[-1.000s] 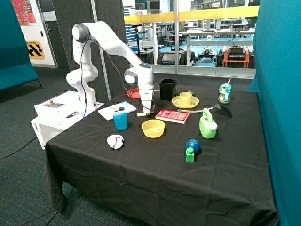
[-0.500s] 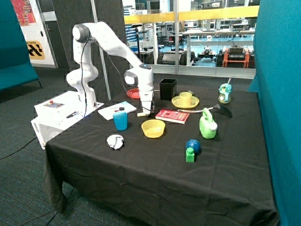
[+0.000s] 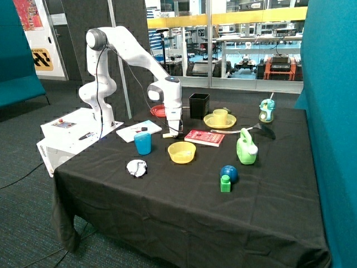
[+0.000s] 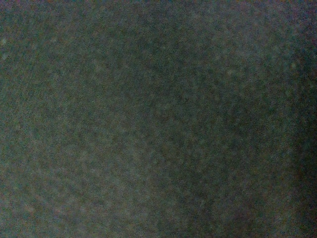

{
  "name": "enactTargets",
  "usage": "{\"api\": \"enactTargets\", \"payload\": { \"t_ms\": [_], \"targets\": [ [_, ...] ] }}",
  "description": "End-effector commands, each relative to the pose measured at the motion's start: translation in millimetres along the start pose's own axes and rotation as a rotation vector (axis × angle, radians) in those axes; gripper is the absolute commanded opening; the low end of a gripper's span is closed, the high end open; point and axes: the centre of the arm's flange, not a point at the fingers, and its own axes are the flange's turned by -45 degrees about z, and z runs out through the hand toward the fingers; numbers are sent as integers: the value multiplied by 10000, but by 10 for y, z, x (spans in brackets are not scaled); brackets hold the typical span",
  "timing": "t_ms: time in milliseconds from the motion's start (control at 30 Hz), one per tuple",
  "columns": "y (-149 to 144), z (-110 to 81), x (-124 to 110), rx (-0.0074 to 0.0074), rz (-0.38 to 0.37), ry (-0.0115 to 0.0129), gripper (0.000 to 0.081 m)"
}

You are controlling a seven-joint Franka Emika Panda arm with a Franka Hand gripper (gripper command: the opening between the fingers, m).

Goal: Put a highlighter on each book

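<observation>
The white book [image 3: 131, 133] lies near the table's back corner by the robot base, with a dark pen-like highlighter [image 3: 140, 129] on it. The smaller red book [image 3: 204, 137] lies behind the yellow bowl with nothing on it. My gripper [image 3: 176, 134] is down at the black cloth between the two books, right beside a pale highlighter [image 3: 167, 135] that lies on the cloth. The wrist view shows only dark cloth [image 4: 158, 119], with no fingers and no object in it.
A blue cup [image 3: 143, 143] and a yellow bowl [image 3: 182, 152] stand just in front of the gripper. A black box [image 3: 199, 105], a red plate [image 3: 158, 110] and a yellow plate with a cup [image 3: 220, 119] stand behind it. A green watering can [image 3: 246, 148], a blue ball [image 3: 229, 173] and a crumpled white thing [image 3: 136, 167] stand elsewhere.
The wrist and gripper have lowered slightly and the gripper has closed over the last second. The books and highlighters have not moved.
</observation>
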Motion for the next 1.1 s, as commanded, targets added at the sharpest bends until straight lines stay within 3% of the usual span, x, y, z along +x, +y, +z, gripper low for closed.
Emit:
{"api": "enactTargets", "payload": {
  "t_ms": [0, 533, 1067],
  "targets": [
    [-25, 13, -42, -23, -30, 37, 0],
    [-38, 46, -68, -23, -55, 37, 0],
    [-15, -343, 18, -23, -66, 37, 0]
  ]
}}
